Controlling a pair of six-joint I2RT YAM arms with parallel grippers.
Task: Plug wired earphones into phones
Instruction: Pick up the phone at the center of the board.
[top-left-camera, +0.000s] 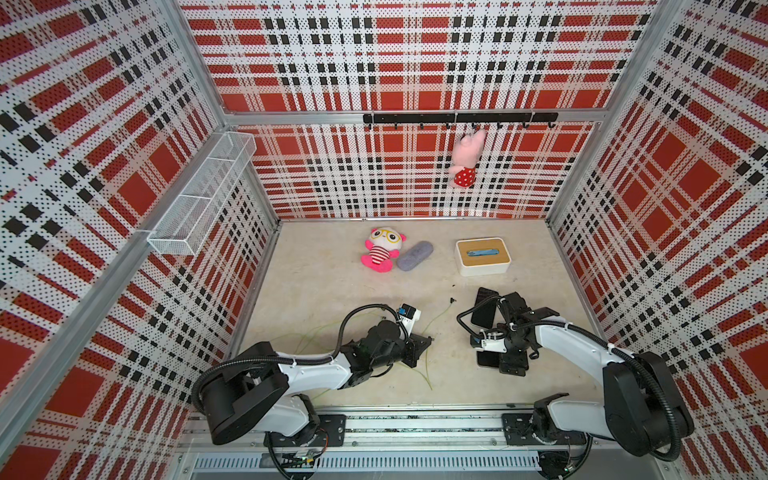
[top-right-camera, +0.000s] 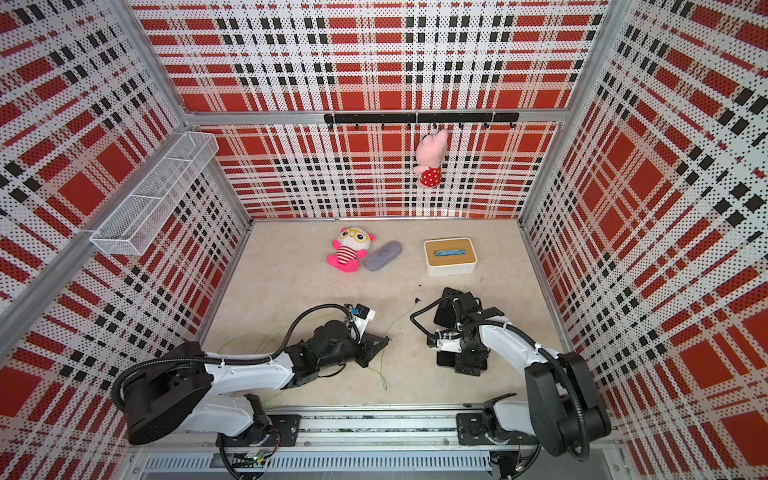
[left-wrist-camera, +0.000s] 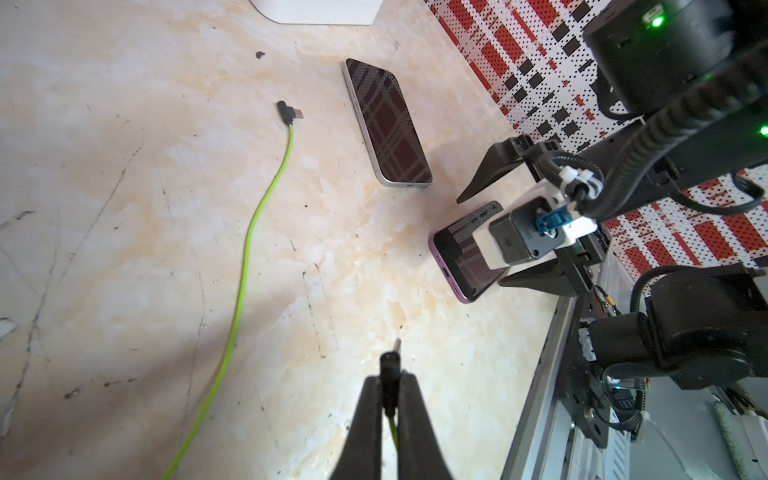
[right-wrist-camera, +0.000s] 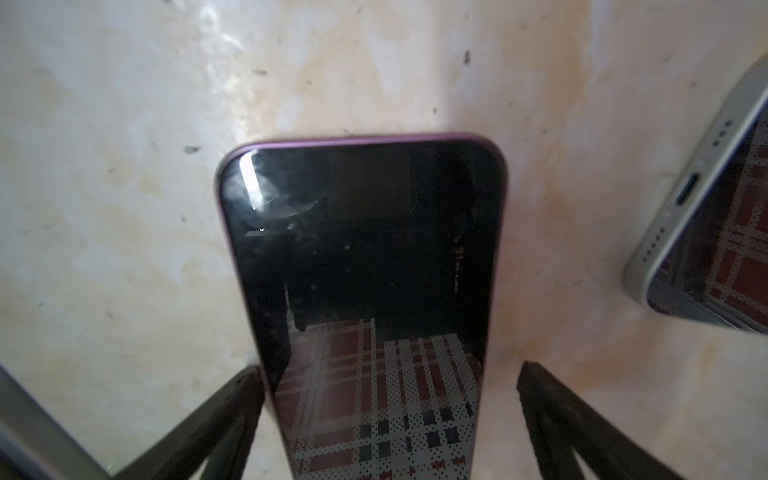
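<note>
My left gripper (left-wrist-camera: 390, 384) is shut on the small black plug (left-wrist-camera: 390, 363) of one set of wired earphones, well above the table. Its yellow-green cable trails back between the fingers. A second plug (left-wrist-camera: 289, 112) lies loose on the table with its cable (left-wrist-camera: 257, 232) curving away. My right gripper (right-wrist-camera: 390, 372) is open and straddles the purple-edged phone (right-wrist-camera: 365, 249), which lies flat, screen up. One finger is close against the phone's side and the other stands clear. The silver-edged phone (left-wrist-camera: 386, 124) lies beside it, its port end showing in the right wrist view (right-wrist-camera: 685, 191). No earbuds show.
At the back of the table lie a pink striped plush toy (top-left-camera: 380, 249), a grey oval case (top-left-camera: 414, 255) and a white box with a wooden lid (top-left-camera: 482, 255). A pink plush (top-left-camera: 467, 160) hangs from the hook rail. A wire basket (top-left-camera: 203, 195) hangs on the left wall.
</note>
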